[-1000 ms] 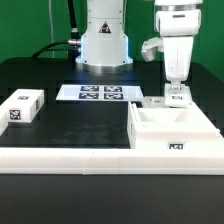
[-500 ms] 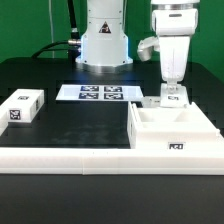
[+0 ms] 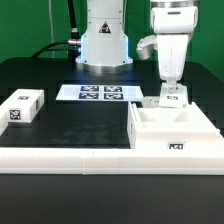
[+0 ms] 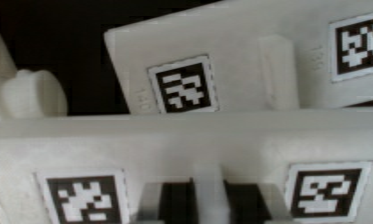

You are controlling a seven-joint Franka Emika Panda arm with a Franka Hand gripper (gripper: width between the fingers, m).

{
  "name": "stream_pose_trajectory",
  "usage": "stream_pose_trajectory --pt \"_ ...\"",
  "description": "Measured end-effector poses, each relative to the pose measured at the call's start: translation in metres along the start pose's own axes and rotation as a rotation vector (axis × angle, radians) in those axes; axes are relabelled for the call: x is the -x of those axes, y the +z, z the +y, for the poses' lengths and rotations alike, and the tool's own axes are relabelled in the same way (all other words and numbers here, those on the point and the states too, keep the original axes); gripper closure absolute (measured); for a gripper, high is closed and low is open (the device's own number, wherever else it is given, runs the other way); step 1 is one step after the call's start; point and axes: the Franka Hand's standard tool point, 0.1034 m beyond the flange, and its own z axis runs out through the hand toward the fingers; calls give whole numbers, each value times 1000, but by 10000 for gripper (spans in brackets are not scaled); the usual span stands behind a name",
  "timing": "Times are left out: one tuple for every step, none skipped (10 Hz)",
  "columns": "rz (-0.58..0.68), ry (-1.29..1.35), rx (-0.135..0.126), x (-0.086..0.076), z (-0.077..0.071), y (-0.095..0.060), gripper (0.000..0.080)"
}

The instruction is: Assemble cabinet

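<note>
Pointing straight down from the white robot arm (image 3: 170, 35), the end effector (image 3: 172, 88), low over the side of the black bench (image 3: 90, 125) at the exterior view's right. Fingertips level with the top of a small white plastic panel (image 3: 172, 98) marked with a black-and-white square tag. White against white there, but pinching that panel.

Just below and nearer the camera, the cabinet body (image 3: 150, 142): a large white plastic open box, sitting on the bench at the exterior view's right, with one tag on its camera-facing wall. The small panel upright at the box's rim on the arm-base side.

Close up in the wrist view, only blurred white plastic faces with several tags and a dark patch of bench; cannot tell there which part is which.

Across the bench, with bare bench in front of it, a long low white L-shaped rail (image 3: 60, 158), with the box just beside it.

Toward the edge where the arm's base stands, near the middle, the marker board (image 3: 100, 93), flat and well apart from the box.

Near the edge at the exterior view's left, a small white plastic block (image 3: 22, 106) with tags on its top and front, alone.
</note>
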Motion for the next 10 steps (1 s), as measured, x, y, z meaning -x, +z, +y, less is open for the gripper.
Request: stream_pose_trajectory --pt "1 -3 1 -1 1 0 729" --pt "2 -6 5 -1 4 -2 729" --pt "-1 -5 1 0 4 -2 729" --pt "-4 -5 -5 0 4 -2 729" --pt "-8 -2 -10 0 5 -3 729" --pt "-8 4 -10 0 5 -3 729" --pt "-8 4 -11 0 4 -2 729" --pt "-9 4 -12 0 4 -2 729" --pt "-9 4 -12 0 4 -2 729" --pt "-7 -2 -10 0 4 -2 729"
